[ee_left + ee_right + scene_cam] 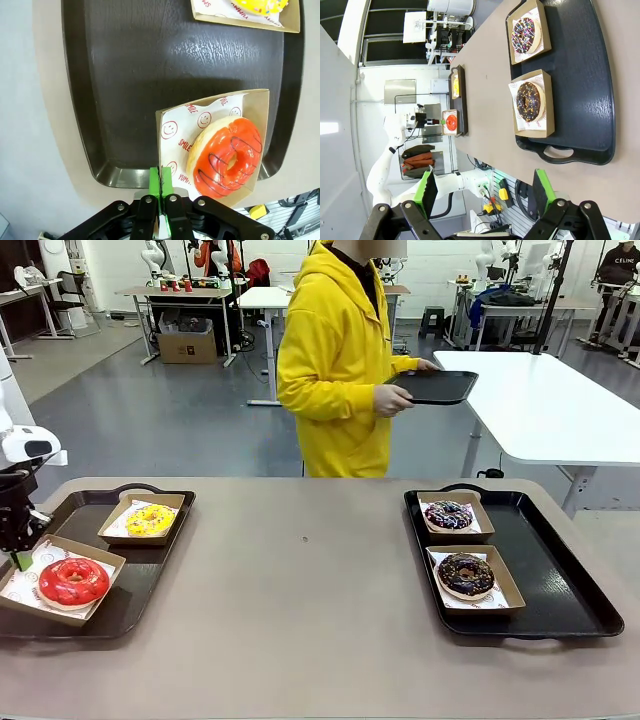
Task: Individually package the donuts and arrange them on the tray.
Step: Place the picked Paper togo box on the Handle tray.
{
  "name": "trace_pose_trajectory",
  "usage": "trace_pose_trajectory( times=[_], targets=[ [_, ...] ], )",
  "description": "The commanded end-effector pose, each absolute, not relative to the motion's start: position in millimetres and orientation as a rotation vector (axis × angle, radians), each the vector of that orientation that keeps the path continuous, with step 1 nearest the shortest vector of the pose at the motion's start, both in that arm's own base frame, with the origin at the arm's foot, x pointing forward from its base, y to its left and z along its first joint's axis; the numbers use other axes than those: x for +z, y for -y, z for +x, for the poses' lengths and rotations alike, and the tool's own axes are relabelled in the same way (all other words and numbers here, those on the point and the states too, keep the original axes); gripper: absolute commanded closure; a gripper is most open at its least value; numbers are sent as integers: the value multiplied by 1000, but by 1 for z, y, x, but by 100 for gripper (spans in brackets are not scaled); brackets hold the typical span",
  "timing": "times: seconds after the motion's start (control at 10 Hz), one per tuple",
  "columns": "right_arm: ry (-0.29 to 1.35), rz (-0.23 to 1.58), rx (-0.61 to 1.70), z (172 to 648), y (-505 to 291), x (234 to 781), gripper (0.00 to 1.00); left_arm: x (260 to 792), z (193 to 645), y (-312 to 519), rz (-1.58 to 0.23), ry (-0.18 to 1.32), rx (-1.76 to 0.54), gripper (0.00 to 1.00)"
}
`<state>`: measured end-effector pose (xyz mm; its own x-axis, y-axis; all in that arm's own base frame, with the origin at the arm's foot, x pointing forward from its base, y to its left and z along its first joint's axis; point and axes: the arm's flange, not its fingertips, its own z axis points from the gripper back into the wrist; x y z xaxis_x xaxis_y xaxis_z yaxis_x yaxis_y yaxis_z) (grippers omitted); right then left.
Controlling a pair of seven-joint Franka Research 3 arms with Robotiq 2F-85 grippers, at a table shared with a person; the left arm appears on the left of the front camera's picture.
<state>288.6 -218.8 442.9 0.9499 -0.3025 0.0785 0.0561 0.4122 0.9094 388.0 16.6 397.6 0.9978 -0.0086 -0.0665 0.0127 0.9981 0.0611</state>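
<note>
On the left black tray [160, 560], a red donut [73, 582] lies in a paper-lined box [20, 605] that overhangs the tray's rim. My left gripper [161, 181] is shut, its green pads pinching the corner of that box [257, 107], right beside the red donut [226, 157]. A yellow donut [150, 520] sits boxed farther back on this tray. The right tray [560, 580] carries a sprinkled donut [449, 515] and a chocolate donut [466, 575], each in its own box. My right gripper [485, 187] hangs open and empty, high and well away from these two donuts.
Behind the table a person in a yellow hoodie [335, 360] stands holding an empty black tray [435, 387]. Bare tabletop [300, 580] stretches between the two trays. A white table [560, 400] stands at the back right.
</note>
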Motion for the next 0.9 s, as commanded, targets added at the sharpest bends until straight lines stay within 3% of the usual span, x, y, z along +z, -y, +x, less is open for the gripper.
trace_pose_trajectory(
  times=[0.0,0.5,0.6,0.7,0.8],
  targets=[
    [248,1134,-220,288,221,444,0,389,391,-23,97,-42,-21,99],
    [248,1134,-220,288,221,444,0,375,396,-19,139,-31,-9,99],
    [248,1134,-220,288,221,444,0,375,395,-19,135,-25,-9,46],
    [248,1134,-220,288,221,444,0,376,396,-20,135,-24,-16,42],
    [248,1134,-220,288,221,444,0,377,397,-20,133,-26,-17,0]
  ],
)
